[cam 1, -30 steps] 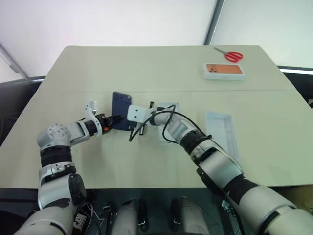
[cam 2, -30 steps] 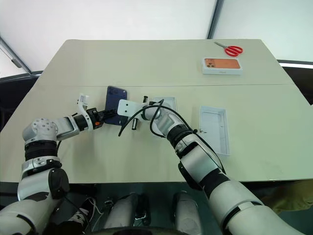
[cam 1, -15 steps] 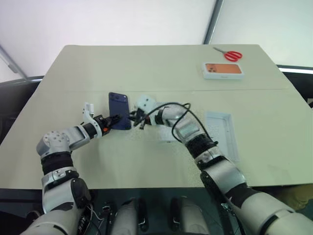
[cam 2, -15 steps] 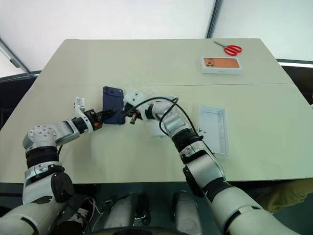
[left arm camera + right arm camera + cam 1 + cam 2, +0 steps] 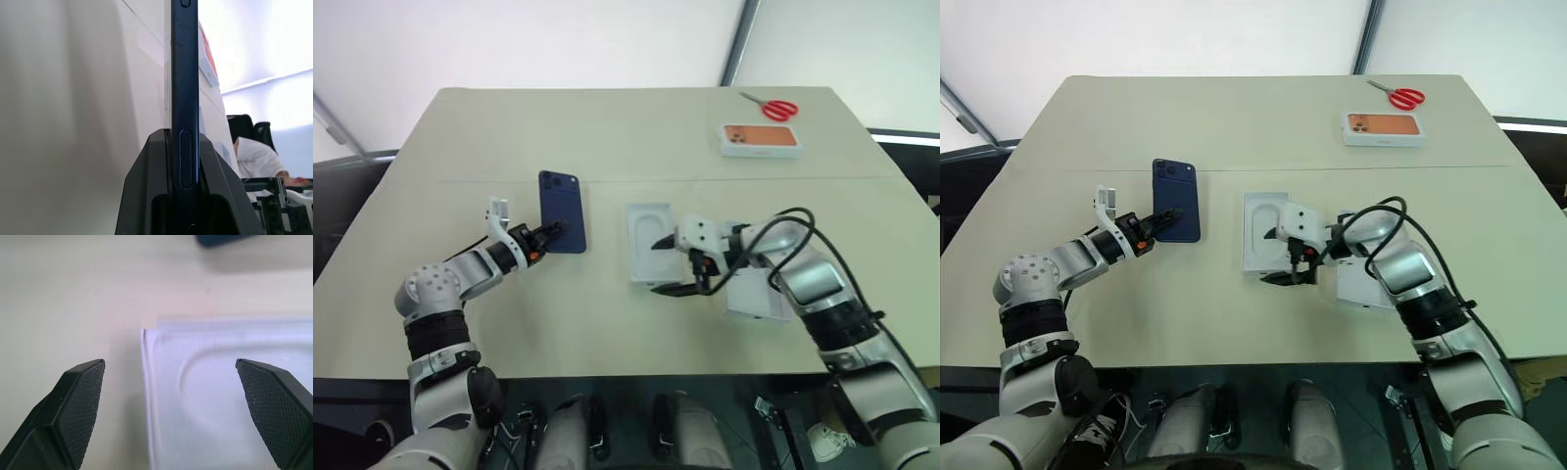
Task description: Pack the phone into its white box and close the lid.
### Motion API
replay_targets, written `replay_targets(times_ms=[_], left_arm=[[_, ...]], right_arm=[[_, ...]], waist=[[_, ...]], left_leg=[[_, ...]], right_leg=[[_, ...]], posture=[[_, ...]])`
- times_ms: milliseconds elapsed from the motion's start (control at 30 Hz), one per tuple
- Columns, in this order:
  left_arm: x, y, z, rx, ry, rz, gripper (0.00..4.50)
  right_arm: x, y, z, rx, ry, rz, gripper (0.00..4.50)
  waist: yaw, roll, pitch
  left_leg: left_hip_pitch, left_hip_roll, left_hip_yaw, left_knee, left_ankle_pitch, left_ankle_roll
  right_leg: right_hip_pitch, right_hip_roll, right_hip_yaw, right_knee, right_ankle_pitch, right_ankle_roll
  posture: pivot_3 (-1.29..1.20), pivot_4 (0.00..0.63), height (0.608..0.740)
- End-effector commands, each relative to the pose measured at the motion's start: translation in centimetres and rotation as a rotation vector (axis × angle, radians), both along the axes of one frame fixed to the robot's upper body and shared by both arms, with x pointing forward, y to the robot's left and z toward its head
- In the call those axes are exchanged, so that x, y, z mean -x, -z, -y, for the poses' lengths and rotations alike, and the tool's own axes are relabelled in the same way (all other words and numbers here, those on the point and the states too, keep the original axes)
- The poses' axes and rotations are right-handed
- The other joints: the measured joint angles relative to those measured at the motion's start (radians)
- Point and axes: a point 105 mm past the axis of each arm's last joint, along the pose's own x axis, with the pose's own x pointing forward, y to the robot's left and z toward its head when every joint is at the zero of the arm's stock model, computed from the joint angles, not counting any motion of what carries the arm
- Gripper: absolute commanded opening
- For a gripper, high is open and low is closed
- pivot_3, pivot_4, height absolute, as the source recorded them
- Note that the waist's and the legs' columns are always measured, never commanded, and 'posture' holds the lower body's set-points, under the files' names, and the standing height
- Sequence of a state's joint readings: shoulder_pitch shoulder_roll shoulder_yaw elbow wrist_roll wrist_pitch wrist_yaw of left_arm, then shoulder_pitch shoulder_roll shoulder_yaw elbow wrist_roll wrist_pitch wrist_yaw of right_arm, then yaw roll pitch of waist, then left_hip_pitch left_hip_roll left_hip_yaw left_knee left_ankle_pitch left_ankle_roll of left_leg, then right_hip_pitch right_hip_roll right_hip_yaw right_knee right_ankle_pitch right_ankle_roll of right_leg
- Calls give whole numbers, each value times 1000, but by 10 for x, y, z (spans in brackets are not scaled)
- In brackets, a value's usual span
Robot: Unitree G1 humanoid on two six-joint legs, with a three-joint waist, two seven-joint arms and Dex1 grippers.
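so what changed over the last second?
The right claw moved away from the phone, opened wide and swung back toward the robot's right, now over the flat white insert. The left claw stays shut on the phone, holding it roughly flat. Scissors and the orange-picture box haven't moved.

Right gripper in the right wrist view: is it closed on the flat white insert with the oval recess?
No. The right gripper stands wide open, its black fingers apart above the flat white insert, gripping nothing.
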State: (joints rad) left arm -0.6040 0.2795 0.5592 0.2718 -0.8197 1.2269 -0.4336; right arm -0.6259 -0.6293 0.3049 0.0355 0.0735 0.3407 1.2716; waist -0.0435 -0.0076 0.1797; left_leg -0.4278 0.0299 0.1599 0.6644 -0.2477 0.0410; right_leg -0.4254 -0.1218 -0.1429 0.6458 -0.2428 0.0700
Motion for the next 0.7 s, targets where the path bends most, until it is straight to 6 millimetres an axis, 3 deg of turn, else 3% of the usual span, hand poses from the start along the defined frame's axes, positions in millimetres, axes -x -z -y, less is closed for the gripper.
replay_targets(times_ms=[33,200,333,667,700], left_arm=[[1,-21,7,17,35,94,310],[2,-17,10,11,56,78,310],[4,-18,12,4,68,81,310],[4,-17,10,-13,65,83,310],[4,-17,10,-14,65,82,310]], right_arm=[[9,-3,-1,4,-49,30,4471],[1,4,3,10,-16,50,4471],[-8,3,2,-12,21,59,3193],[-11,10,2,-5,26,61,3193],[-12,10,2,-9,31,62,2918]], waist=[[3,-1,0],[12,-3,2],[27,-4,3],[31,-6,5],[31,-6,5]], left_leg=[[0,0,0,0,0,0],[0,0,0,0,1,2],[0,0,0,0,0,0],[0,0,0,1,0,0],[0,0,0,1,0,0]], right_leg=[[0,0,0,0,0,0],[0,0,0,0,0,0],[0,0,0,0,0,0],[0,-1,0,0,0,0],[0,-1,0,0,0,0]], posture=[[0,150,738],[0,150,738],[0,150,738],[0,150,738],[0,150,738]])
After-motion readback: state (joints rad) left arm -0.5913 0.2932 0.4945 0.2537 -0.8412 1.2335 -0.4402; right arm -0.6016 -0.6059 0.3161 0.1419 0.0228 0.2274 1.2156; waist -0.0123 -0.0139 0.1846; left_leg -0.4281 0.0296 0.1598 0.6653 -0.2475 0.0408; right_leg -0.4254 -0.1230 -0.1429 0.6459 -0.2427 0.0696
